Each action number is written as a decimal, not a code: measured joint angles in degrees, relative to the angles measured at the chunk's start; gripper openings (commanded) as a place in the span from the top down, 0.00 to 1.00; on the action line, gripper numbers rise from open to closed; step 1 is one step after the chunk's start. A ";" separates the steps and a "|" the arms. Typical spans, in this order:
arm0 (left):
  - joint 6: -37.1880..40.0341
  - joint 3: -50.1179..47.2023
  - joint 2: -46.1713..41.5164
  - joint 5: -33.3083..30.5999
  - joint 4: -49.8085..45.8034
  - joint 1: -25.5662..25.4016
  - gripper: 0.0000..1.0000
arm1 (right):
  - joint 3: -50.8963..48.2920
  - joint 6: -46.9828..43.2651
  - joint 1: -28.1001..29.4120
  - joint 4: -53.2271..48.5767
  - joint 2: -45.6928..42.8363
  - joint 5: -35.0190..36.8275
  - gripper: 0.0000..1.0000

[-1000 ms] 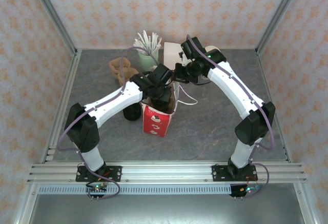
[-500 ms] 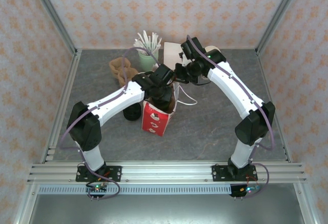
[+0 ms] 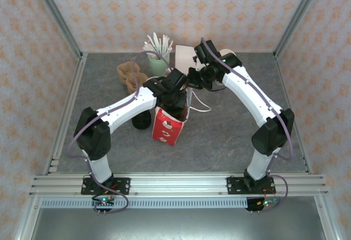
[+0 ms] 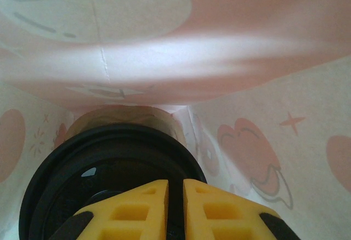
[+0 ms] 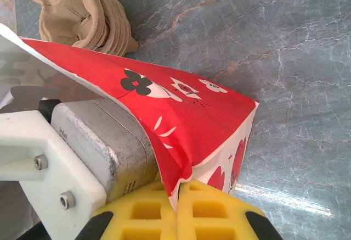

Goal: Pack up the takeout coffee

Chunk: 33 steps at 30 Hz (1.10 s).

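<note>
The takeout coffee (image 4: pixel 109 166) sits deep inside the red patterned paper bag (image 3: pixel 169 126), its black lid facing the left wrist camera and a strip of brown cup showing behind it. My left gripper (image 4: pixel 175 185) reaches down into the bag, and its yellow fingers are shut on the lid's rim. My right gripper (image 5: pixel 176 189) is shut on the bag's top edge (image 5: pixel 181 168), holding the mouth apart. In the top view the left gripper (image 3: pixel 174 104) is sunk in the bag's mouth and the right gripper (image 3: pixel 192 81) is just behind it.
A pale green cup of white sticks (image 3: pixel 158 57) and a white box (image 3: pixel 183 56) stand at the back. Brown pulp cup carriers (image 3: pixel 130 74) lie back left, and they also show as a stack (image 5: pixel 82 9). A stack of black lids (image 3: pixel 141 120) sits left of the bag.
The left arm has shifted slightly toward the right over the bag. The bag and the right arm stay where they were.
</note>
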 measured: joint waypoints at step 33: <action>-1.22 4.50 -8.31 1.97 -6.71 1.88 0.69 | 2.03 -0.76 1.14 -0.39 0.02 -0.09 0.95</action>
